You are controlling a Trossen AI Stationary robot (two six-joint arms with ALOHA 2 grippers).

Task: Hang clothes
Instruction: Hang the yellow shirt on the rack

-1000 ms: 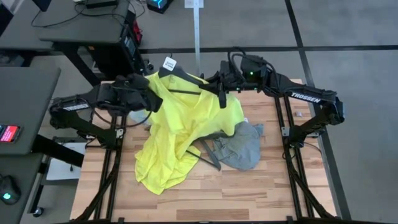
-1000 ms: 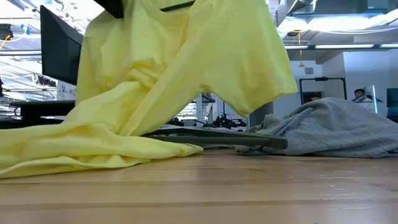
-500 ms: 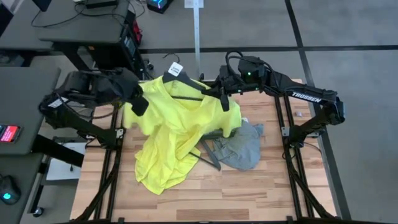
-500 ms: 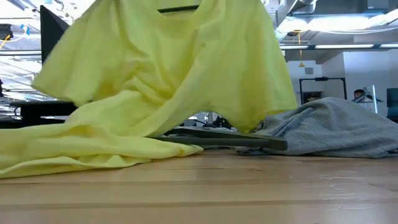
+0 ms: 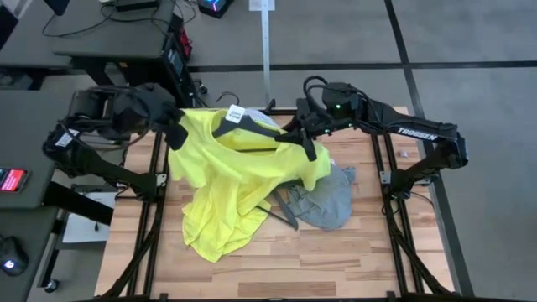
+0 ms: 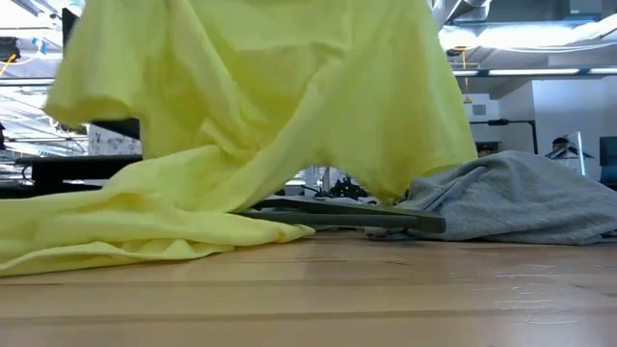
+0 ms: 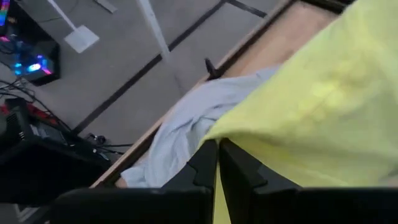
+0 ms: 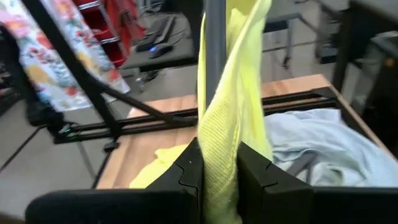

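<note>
The right gripper (image 5: 304, 138), at about one o'clock over the table, is clamped on the collar edge of the neon-yellow T-shirt (image 5: 231, 180) together with the dark hanger (image 5: 252, 132) threaded inside it. The left gripper (image 5: 178, 134) pinches the shirt's opposite shoulder at about eleven, so the lifted span runs nine-to-three between them. The rest trails toward seven onto the table (image 5: 336, 252), beside the grey T-shirt (image 5: 325, 200) and a spare hanger (image 5: 284, 211) at five; a pale blue shirt (image 7: 186, 127) lies beneath.
</note>
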